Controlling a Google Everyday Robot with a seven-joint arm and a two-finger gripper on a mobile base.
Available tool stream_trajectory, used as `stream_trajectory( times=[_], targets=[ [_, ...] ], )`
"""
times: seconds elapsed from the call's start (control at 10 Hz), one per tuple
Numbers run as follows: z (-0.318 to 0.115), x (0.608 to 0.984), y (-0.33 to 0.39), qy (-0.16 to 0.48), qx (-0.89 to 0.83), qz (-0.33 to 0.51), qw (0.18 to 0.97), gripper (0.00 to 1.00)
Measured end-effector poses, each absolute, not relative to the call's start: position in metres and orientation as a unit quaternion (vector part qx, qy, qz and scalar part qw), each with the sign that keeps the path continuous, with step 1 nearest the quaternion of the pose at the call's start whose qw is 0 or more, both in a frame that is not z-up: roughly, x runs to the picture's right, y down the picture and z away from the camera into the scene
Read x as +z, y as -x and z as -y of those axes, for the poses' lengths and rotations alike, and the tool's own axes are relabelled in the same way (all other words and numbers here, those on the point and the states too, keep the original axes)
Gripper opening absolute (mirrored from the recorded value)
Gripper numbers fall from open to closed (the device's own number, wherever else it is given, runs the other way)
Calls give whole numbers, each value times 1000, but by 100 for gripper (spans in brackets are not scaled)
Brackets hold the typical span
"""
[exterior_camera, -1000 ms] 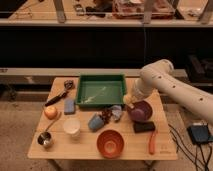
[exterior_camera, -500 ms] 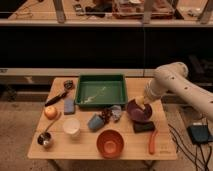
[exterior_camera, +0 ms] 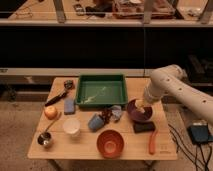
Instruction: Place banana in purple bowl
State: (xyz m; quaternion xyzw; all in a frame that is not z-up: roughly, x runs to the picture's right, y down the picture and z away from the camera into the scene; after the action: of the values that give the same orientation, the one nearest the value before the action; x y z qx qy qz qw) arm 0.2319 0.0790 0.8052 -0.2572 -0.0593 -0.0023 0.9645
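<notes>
The purple bowl [exterior_camera: 138, 114] stands at the right of the wooden table, just right of the green tray. My gripper [exterior_camera: 142, 103] hangs at the end of the white arm, straight over the bowl. A pale yellow piece of the banana [exterior_camera: 140, 106] shows at the gripper's tip, inside the bowl's rim. The rest of the banana is hidden by the gripper. I cannot tell whether the banana rests in the bowl or is held.
A green tray [exterior_camera: 101, 90] lies at the table's back middle. An orange bowl [exterior_camera: 110, 143], a white cup [exterior_camera: 71, 126], a blue cup [exterior_camera: 95, 121], a black block [exterior_camera: 144, 127] and a red-orange stick [exterior_camera: 152, 143] stand nearby. A blue sponge [exterior_camera: 69, 105], an orange fruit [exterior_camera: 50, 112] and a metal cup [exterior_camera: 45, 140] are at the left.
The arm has swung to the right and the gripper has come from the bowl's left edge to straight over the purple bowl. The things on the table have not moved.
</notes>
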Motion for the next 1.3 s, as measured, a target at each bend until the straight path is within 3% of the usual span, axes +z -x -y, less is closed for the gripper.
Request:
stream_trajectory(
  times=[0.2,0.3,1.3],
  targets=[
    [-82,808,-231,260,-2,59,964,76],
    [-82,807,-230,260,-2,61,964,80],
    [-73,794,-227,245,-15,96,965,80]
  ],
)
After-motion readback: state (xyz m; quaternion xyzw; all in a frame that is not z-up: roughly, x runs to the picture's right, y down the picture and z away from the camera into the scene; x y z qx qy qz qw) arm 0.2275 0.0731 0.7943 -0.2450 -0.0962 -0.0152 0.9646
